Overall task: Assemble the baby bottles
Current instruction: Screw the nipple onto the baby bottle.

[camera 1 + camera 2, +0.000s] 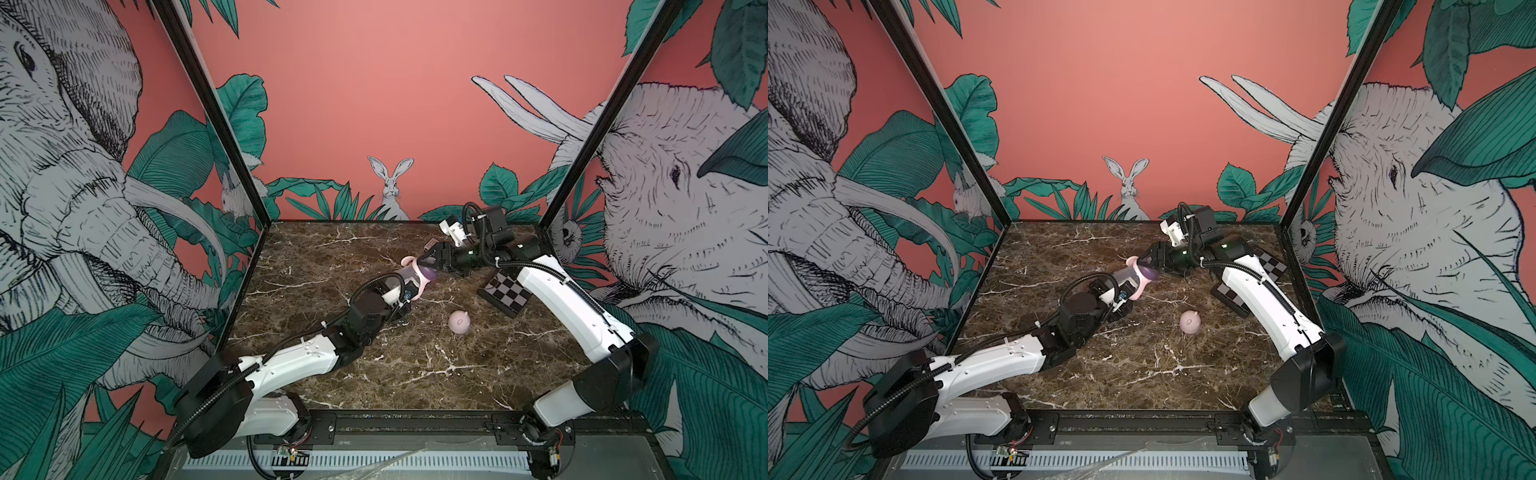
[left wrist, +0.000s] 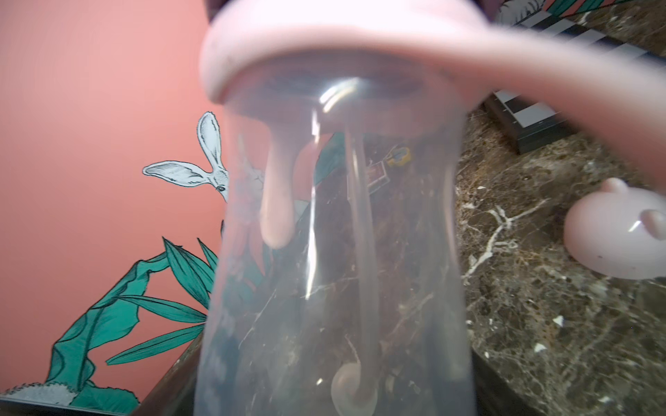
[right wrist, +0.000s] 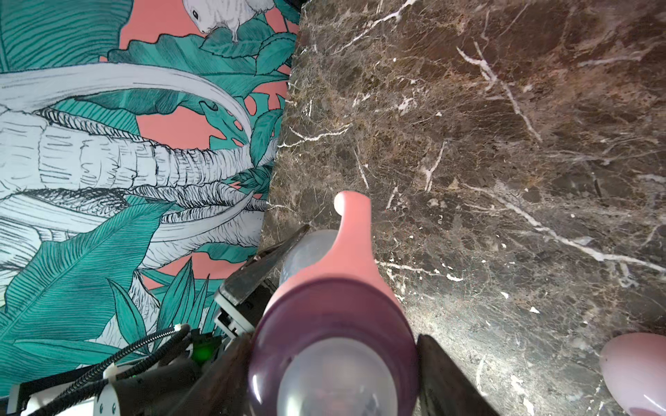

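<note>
Right wrist shows right fingers (image 3: 443, 371) clamping nipple (image 3: 331, 342); top views, left fingers (image 1: 410, 286) gripping bottle (image 1: 398, 276).

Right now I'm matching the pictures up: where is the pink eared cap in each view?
Top view: cap on the table, nearer than checkered board.
Top view: cap, same spot.
Left wrist: cap beside bottle, partly cropped.
Right wrist: cap, mostly cropped.
Shared landmark: pink collar.
</note>
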`<move>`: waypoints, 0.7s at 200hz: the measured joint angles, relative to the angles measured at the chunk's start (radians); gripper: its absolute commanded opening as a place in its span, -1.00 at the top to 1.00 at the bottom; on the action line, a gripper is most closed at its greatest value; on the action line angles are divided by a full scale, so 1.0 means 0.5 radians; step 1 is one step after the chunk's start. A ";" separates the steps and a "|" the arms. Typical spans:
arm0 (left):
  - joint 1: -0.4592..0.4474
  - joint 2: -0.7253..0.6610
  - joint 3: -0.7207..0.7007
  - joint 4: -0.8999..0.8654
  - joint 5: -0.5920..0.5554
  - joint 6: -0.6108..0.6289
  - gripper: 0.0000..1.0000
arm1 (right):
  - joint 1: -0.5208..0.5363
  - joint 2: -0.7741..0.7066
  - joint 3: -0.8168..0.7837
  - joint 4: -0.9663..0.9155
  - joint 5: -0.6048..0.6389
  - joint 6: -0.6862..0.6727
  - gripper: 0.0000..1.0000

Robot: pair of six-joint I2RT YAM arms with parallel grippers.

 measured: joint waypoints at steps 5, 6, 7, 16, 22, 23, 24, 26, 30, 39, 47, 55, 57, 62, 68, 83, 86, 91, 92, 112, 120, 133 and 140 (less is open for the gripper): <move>-0.005 0.012 0.002 0.016 -0.024 0.014 0.57 | 0.000 0.002 0.000 0.000 0.005 0.015 0.05; -0.005 0.014 0.002 0.018 -0.027 0.017 0.57 | 0.000 0.004 0.000 -0.001 0.006 0.018 0.05; -0.007 0.018 0.002 0.021 -0.034 0.022 0.57 | 0.000 0.004 0.000 -0.001 0.006 0.021 0.05; -0.011 0.033 0.002 0.037 -0.072 0.043 0.58 | 0.000 0.011 -0.002 0.006 0.011 0.056 0.05; -0.013 0.040 0.002 0.047 -0.092 0.055 0.57 | 0.000 0.013 -0.016 0.031 0.011 0.084 0.04; -0.013 0.041 0.002 0.047 -0.096 0.058 0.58 | 0.000 0.013 -0.021 0.038 0.011 0.092 0.03; -0.013 0.041 0.002 0.047 -0.098 0.060 0.58 | 0.000 0.013 -0.023 0.042 0.011 0.096 0.03; -0.013 0.043 0.002 0.048 -0.105 0.063 0.57 | 0.000 0.013 -0.031 0.054 0.011 0.106 0.01; -0.013 0.045 0.002 0.047 -0.115 0.069 0.57 | 0.000 0.012 -0.047 0.079 0.011 0.127 -0.03; -0.013 0.047 0.001 0.043 -0.137 0.076 0.56 | 0.000 0.012 -0.072 0.118 0.010 0.166 -0.20; -0.013 0.048 0.001 0.041 -0.146 0.076 0.57 | 0.000 0.013 -0.077 0.137 0.009 0.192 -0.26; -0.013 0.048 0.001 0.047 -0.150 0.074 0.56 | 0.000 0.013 -0.077 0.146 0.010 0.197 -0.33; -0.013 0.047 0.001 0.047 -0.150 0.072 0.56 | 0.000 0.012 -0.075 0.148 0.010 0.197 -0.35; -0.012 0.046 0.001 0.050 -0.145 0.066 0.56 | 0.000 0.012 -0.066 0.143 0.011 0.195 -0.38; -0.011 0.043 0.002 0.049 -0.134 0.050 0.56 | 0.000 0.012 -0.057 0.140 0.013 0.194 -0.42; 0.015 0.023 0.019 -0.008 -0.040 -0.013 0.55 | -0.004 0.012 -0.016 0.081 0.007 0.161 -0.54; 0.025 0.015 0.025 -0.024 -0.001 -0.027 0.55 | -0.004 0.012 0.001 0.060 0.002 0.150 -0.55; 0.038 0.007 0.031 -0.035 0.043 -0.056 0.55 | -0.004 0.013 0.036 0.017 0.002 0.114 -0.57; 0.040 0.005 0.033 -0.037 0.052 -0.059 0.55 | -0.004 0.014 0.050 0.002 0.001 0.101 -0.58; 0.109 -0.071 0.040 -0.063 0.292 -0.159 0.55 | -0.005 0.023 0.285 -0.237 -0.018 -0.123 -0.66; 0.149 -0.108 0.040 -0.094 0.412 -0.195 0.54 | -0.011 0.023 0.386 -0.318 -0.030 -0.241 -0.68; 0.216 -0.159 0.044 -0.172 0.631 -0.247 0.54 | -0.018 0.023 0.531 -0.439 -0.050 -0.440 -0.71; 0.243 -0.170 0.054 -0.228 0.745 -0.278 0.54 | -0.020 0.023 0.593 -0.505 -0.056 -0.549 -0.71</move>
